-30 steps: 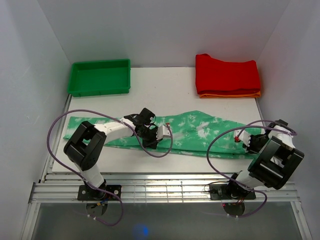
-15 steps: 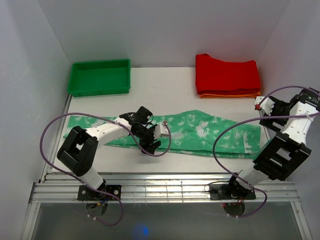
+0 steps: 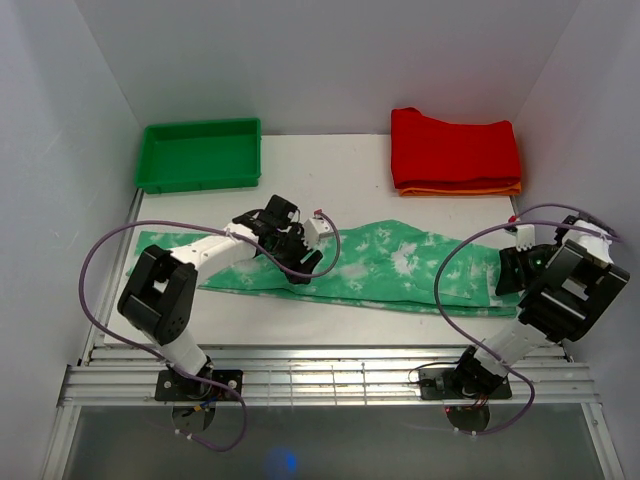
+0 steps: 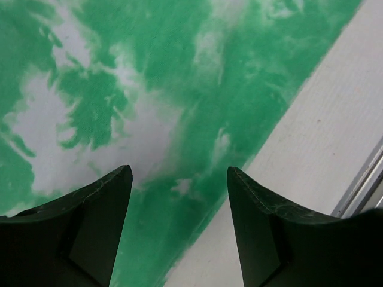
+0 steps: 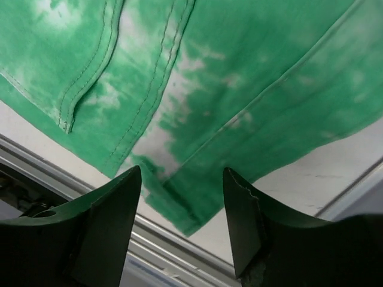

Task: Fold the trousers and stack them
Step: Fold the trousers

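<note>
The left gripper (image 4: 178, 173) is held wide apart, empty, over the trousers (image 3: 400, 268), which are spread lengthwise across the near half of the table (image 3: 330, 175). The right gripper (image 5: 181, 172) is likewise spread, empty, above their right end.

A white counter (image 3: 330, 180) fills the middle of the overhead view. At the counter's far left corner sits a green plastic tray (image 3: 200, 127), rectangular and shallow, its long side along the counter's far edge. At the counter's far right corner lies a red folded garment (image 3: 455, 148), resting on an orange garment (image 3: 460, 190) that shows only as a thin strip along the near side. A slatted metal rack (image 3: 330, 380) runs along the counter's near edge. Plain pale walls (image 3: 330, 60) stand around the counter.
</note>
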Controlling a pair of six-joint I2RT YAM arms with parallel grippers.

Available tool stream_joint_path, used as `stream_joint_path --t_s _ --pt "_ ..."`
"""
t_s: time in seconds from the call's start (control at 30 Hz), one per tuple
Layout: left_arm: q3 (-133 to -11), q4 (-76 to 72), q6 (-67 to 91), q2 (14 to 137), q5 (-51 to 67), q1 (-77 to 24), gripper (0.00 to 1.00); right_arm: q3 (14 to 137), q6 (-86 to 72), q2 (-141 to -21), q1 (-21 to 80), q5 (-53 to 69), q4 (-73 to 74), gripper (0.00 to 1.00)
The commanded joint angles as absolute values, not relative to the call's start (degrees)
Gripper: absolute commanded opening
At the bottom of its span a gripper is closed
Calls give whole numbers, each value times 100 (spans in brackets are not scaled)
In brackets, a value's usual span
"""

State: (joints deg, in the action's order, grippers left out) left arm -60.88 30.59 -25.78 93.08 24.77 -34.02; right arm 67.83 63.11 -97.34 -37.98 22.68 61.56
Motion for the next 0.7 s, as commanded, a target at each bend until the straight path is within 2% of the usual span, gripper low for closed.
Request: stream_joint_path --t_s 0.0,0.1,0.23,0.4,0.6,0.67 --pt "-6188 2953 -1979 9535 2399 -3252 76 6330 5054 -9255 -3850 1891 5539 60" --pt "-6021 2936 -1759 9825 2662 -2937 73 5706 5220 -9464 -3832 1261 5126 53" --pt "-6020 2909 -1276 10230 2795 -2497 70 5370 5256 -10045 -3858 537 4019 52" --pt "-6065 3006 -1125 10126 2961 -1909 70 6327 5062 -10757 -3850 168 3867 52" --pt "-6327 3611 -1492 9545 3296 -952 76 6827 5800 -10311 -3815 280 4190 55" --pt "-6512 4016 -1660 9440 3122 -608 76 7100 5950 -10170 -3780 640 4612 61"
